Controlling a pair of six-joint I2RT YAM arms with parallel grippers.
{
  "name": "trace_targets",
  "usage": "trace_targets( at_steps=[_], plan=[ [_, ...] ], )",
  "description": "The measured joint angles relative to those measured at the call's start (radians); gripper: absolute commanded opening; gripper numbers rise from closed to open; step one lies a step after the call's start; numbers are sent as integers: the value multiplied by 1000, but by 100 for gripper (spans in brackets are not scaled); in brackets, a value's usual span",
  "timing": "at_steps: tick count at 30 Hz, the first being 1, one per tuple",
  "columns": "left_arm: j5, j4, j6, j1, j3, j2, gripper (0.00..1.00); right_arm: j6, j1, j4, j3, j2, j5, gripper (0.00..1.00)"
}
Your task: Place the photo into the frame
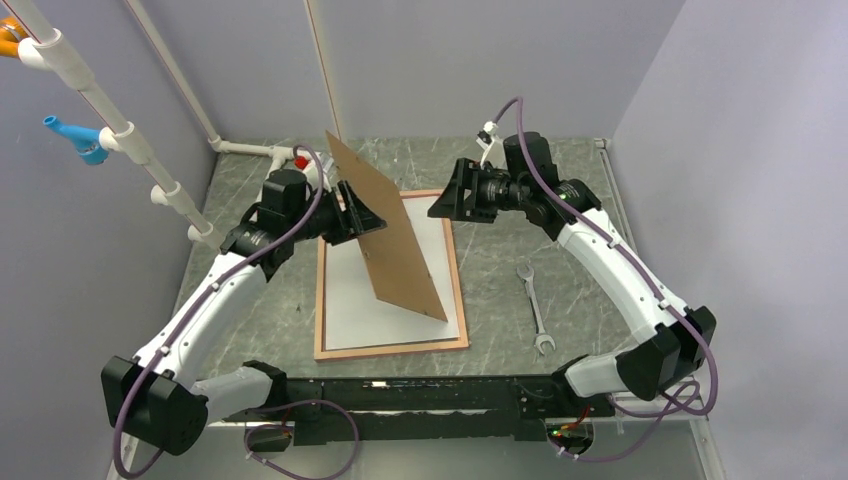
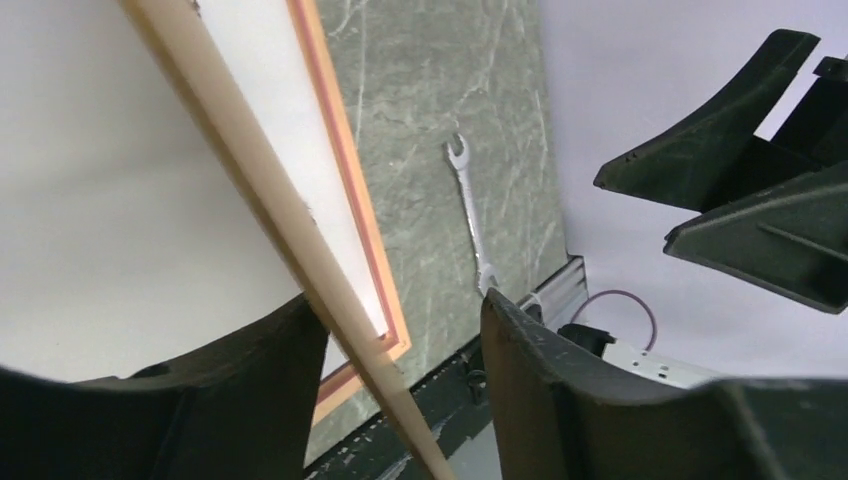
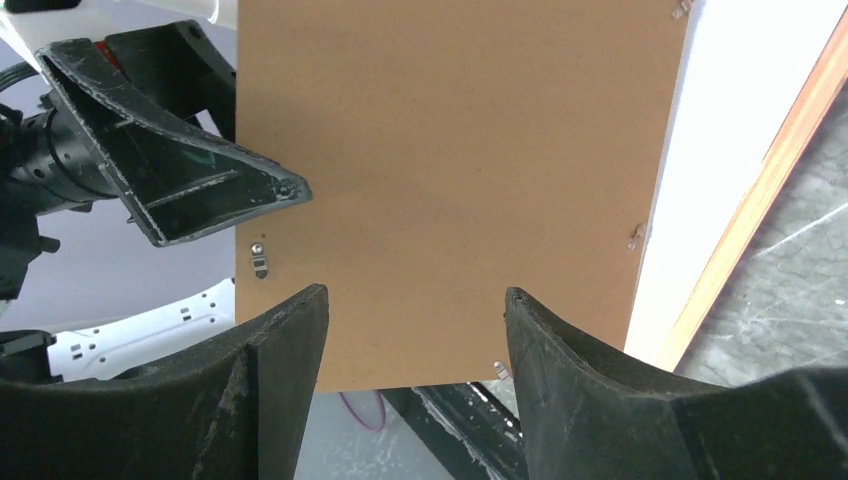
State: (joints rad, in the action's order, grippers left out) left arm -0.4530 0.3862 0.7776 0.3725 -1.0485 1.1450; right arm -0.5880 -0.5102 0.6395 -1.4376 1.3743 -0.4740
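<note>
The frame (image 1: 392, 348) lies flat on the table; its pinkish wood edge also shows in the left wrist view (image 2: 345, 160) and the right wrist view (image 3: 770, 190). The photo (image 1: 350, 300) lies inside it, plain white back up (image 2: 285, 130). A brown backing board (image 1: 395, 240) stands tilted on edge over the photo. My left gripper (image 1: 362, 215) is open around the board's left edge (image 2: 300, 270); the board leans on one finger and the other is apart (image 2: 395, 300). My right gripper (image 1: 445, 200) is open and empty, facing the board's brown face (image 3: 450, 180) from close by (image 3: 415, 292).
A wrench (image 1: 533, 305) lies on the table right of the frame (image 2: 470, 215). White pipes (image 1: 120, 130) run along the left wall. Walls close in the table at the back and both sides.
</note>
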Motion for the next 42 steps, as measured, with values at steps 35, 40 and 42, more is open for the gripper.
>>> trace_targets(
  at_steps=[35, 40, 42],
  plan=[
    [107, 97, -47, -131, 80, -344, 0, -19, 290, -138, 267, -14, -200, 99],
    [16, -28, 16, -166, 113, -393, 0, -23, 374, -201, 320, -28, -302, 99],
    [-46, -111, 59, -181, 145, -397, 0, -27, 407, -235, 334, -29, -355, 99]
  ],
)
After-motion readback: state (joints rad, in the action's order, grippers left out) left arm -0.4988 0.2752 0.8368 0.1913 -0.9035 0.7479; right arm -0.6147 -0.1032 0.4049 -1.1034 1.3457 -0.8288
